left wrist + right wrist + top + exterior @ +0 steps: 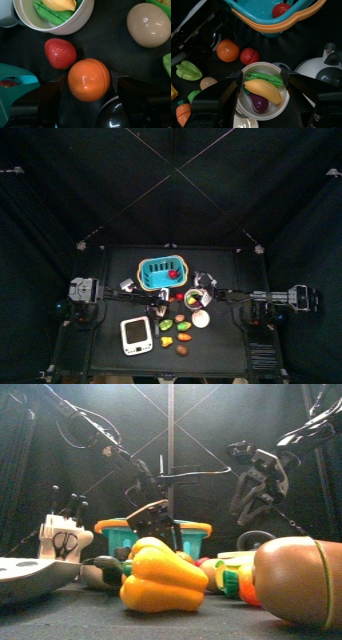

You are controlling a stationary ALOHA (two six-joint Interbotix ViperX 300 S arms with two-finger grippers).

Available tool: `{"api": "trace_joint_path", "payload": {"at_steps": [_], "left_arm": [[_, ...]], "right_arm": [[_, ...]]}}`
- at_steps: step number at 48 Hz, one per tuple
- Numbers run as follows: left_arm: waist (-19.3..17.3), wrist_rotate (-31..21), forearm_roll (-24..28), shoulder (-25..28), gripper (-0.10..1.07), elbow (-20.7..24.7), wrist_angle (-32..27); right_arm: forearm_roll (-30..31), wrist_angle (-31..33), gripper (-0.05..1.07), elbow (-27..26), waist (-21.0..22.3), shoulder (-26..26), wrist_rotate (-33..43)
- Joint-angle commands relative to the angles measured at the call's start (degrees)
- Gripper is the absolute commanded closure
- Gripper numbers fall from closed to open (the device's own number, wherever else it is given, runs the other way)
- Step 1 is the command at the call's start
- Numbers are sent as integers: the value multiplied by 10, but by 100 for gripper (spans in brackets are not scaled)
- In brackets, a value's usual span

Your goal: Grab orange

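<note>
The orange [89,79] lies on the black table, round and glossy, beside a red strawberry [60,53], in front of the teal basket [12,82]. My left gripper [91,84] is open and low over it, with one jaw on either side of the orange and neither pressing it. The right wrist view shows the same orange [228,50] beside the strawberry [250,56]. My right gripper [268,80] hangs open above a white bowl [284,102] holding a banana, green beans and an eggplant. In the front view the right gripper [261,484] is well above the table.
A beige egg [149,24] lies close in front of the orange, and the white bowl [77,22] stands nearby. A yellow pepper [160,579] and a large brown oval toy sit at the front edge. A white scale [136,335] lies front left. The blue basket [160,273] stands behind.
</note>
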State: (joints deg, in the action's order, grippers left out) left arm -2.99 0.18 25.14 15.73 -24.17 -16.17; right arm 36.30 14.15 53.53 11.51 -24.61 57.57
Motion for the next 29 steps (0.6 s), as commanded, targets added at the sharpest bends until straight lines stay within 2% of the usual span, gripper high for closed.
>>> {"api": "trace_joint_path", "payload": {"at_steps": [1,15,29], "left_arm": [[1,-1,0,0,-3,11,2],[3,-1,-1,8,1,13,4],[4,-2,-2,0,13,14,3]], "right_arm": [[-1,-3,9,-6,-1,-4,0],[-5,-3,9,-6,-1,-2,0],[-6,-3,9,-4,-1,-3,0]]}}
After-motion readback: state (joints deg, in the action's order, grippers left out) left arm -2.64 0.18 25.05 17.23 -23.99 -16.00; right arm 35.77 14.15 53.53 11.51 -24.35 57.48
